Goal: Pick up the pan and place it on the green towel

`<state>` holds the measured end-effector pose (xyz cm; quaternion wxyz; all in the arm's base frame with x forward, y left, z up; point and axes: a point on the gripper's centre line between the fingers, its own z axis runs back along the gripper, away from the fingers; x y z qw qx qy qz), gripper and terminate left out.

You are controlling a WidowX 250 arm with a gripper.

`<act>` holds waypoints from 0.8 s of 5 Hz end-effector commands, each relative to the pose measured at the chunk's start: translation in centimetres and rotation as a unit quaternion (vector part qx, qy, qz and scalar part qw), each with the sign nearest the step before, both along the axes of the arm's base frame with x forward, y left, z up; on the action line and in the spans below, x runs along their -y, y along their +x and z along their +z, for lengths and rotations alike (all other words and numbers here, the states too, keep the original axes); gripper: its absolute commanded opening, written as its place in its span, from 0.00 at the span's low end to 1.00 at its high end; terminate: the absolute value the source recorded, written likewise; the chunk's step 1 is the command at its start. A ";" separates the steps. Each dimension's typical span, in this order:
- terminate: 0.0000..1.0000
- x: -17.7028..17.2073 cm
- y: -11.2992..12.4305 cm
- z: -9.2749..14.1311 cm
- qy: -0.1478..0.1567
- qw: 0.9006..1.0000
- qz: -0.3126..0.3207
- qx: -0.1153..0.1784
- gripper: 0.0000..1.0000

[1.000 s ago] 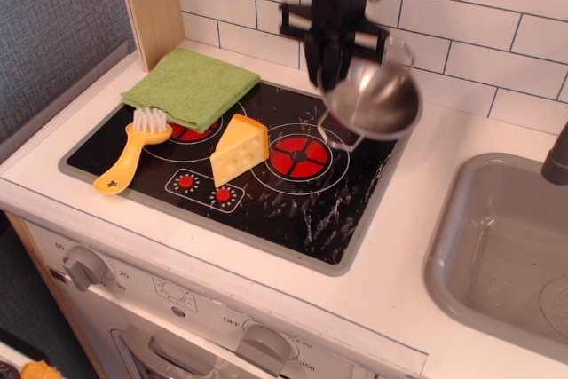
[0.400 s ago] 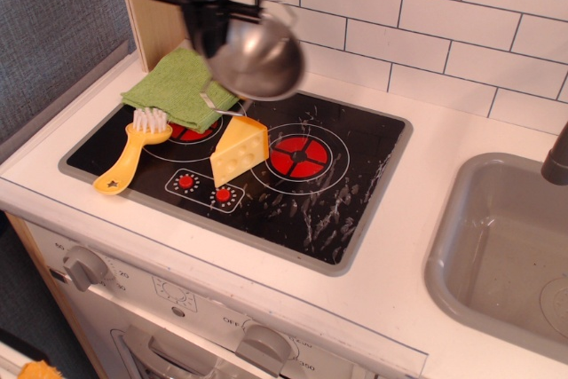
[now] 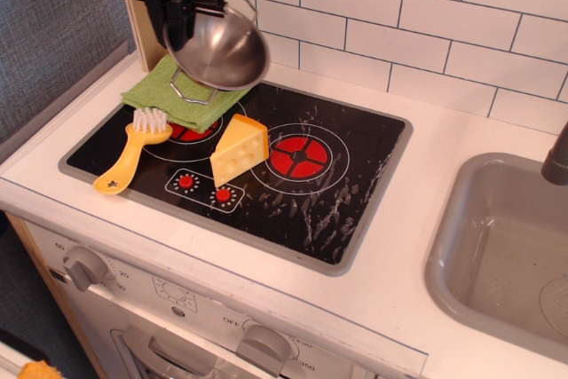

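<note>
Lying at the left of the stovetop, a yellow brush pointed its bristles at the green towel. Above that cloth the black pincer was clamped on the rim of the pan, which hung tilted in the air, one wire handle dangling over the towel. Right of it sat a cheese wedge, then a grey sink in the bench.

We see a white tiled wall filling the upper right of the frame, a pale wooden post at upper left, and grey textured wall beyond it. The white counter carries a black cooktop at centre and a grey sink at right.
</note>
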<state>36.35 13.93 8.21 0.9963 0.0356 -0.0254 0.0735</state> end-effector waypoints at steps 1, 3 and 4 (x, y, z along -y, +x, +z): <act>0.00 -2.3 -0.3 0.5 0.020 1.000 0.018 0.002 0.00; 0.00 -3.1 -0.5 -1.3 0.023 0.999 0.032 -0.012 0.00; 0.00 -3.0 -0.4 -1.4 0.014 0.999 0.032 -0.012 1.00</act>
